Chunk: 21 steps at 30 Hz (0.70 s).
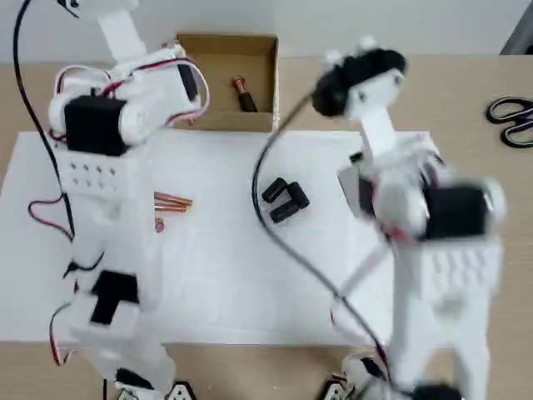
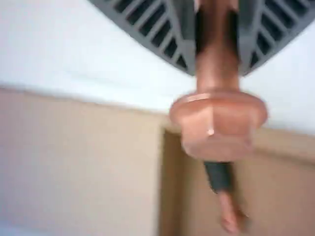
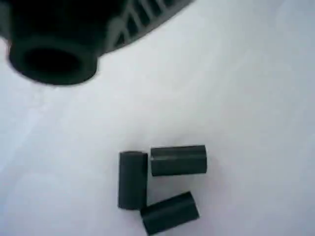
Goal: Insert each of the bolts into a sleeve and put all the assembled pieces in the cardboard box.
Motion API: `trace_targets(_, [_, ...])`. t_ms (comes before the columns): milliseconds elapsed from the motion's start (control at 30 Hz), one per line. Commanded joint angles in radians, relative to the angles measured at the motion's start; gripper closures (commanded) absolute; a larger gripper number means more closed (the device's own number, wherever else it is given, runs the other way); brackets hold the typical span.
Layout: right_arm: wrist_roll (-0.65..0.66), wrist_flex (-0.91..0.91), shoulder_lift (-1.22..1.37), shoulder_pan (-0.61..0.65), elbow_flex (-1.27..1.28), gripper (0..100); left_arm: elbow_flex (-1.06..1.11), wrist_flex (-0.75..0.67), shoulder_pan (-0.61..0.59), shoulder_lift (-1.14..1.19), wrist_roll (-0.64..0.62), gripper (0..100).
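The left gripper [image 2: 217, 34] clamps a copper bolt [image 2: 219, 123] by its shank, head outward, probably awaiting a sleeve. Beyond it, one assembled piece [image 2: 222, 189] lies in the cardboard box [image 1: 225, 122]. The right gripper [image 3: 54, 27] pinches a sleeve [image 3: 51, 61], bore exposed, with three loose sleeves [image 3: 162, 184] below.

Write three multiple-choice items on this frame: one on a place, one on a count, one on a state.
1. Where does the assembled piece lie? A beside the scissors; B in the cardboard box; C on bare tabletop.
2. How many loose sleeves lie on the white mat? A one; B five; C three.
3. The left arm's jaws are: A shut on a copper bolt; B open; C shut on a sleeve.
Key: 1 B, it rests on the box floor; 2 C, the right wrist view shows three lying together; 3 A, the bolt's shank sits clamped between them.
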<state>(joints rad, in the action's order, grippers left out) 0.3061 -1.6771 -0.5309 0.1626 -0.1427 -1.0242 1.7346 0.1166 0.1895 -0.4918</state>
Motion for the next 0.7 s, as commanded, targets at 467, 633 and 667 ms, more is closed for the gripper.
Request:
trace_targets(467, [-0.028,0.521,-0.817,0.021,0.914,99.5,0.690,-0.184,0.083,-0.583,0.089,99])
trace_targets(633, [-0.235,0.579,-1.010,0.176,1.112,99.5,0.886,-0.331,0.098,-0.640,0.080,99])
trace_targets(667, [-0.284,0.575,-1.050,0.211,1.129,99.5,0.917,-0.354,0.114,-0.649,0.071,99])
